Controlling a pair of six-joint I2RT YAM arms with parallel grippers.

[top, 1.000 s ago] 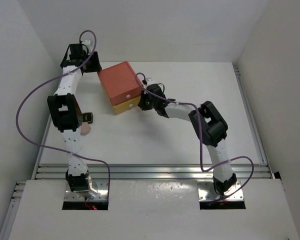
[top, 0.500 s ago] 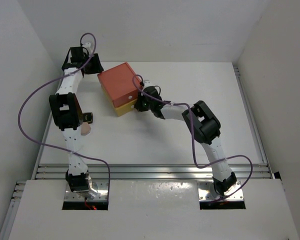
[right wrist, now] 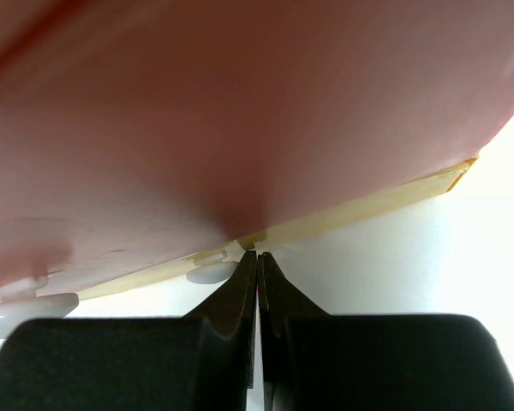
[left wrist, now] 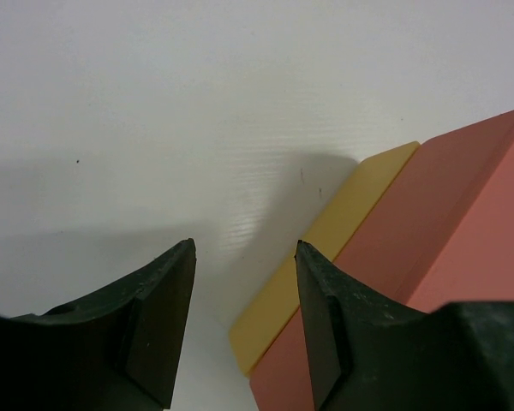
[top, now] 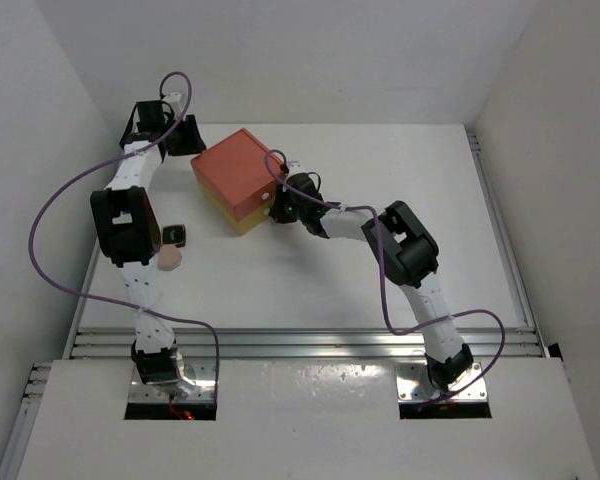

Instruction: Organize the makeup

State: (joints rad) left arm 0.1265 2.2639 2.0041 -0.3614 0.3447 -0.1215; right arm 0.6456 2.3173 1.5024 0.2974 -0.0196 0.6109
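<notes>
Your left gripper (left wrist: pixel 242 282) hovers at the ten o'clock corner of the drawer box (top: pixel 235 172), jaws partly apart and holding nothing. The only makeup showing, a small dark square case (top: pixel 178 236) and a peach puff (top: pixel 170 257), lies on the table (top: pixel 310 285) at the box's eight o'clock, beside the left arm. Your right gripper (right wrist: pixel 256 257) is pinched fully closed, tips against the box front at four o'clock beside a white knob (right wrist: pixel 210 274), with nothing visibly caught. You seem to be at drawer opening. Next, part those jaws, take the knob, and brace with the left.
</notes>
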